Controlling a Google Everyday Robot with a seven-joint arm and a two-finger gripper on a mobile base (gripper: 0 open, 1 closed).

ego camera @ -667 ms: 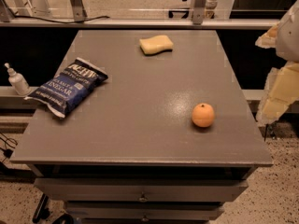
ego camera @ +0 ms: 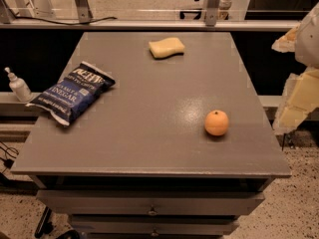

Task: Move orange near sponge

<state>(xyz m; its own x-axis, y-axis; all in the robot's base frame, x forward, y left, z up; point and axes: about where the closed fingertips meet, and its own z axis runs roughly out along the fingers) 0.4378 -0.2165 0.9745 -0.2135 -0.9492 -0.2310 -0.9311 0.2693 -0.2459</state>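
Note:
The orange [ego camera: 217,122] sits on the grey table [ego camera: 149,108], near its front right corner, stem dot up. The pale yellow sponge [ego camera: 166,47] lies at the far middle of the table, well apart from the orange. My gripper [ego camera: 299,91] hangs at the right edge of the view, off the table's right side, level with the orange and to its right. Its pale yellow pads and part of its white body show. Nothing is in it that I can see.
A blue chip bag [ego camera: 72,92] lies at the table's left edge. A small white pump bottle [ego camera: 19,86] stands off the table to the left. Drawers [ego camera: 149,210] sit below the front edge. A metal rail [ego camera: 149,24] runs behind the table.

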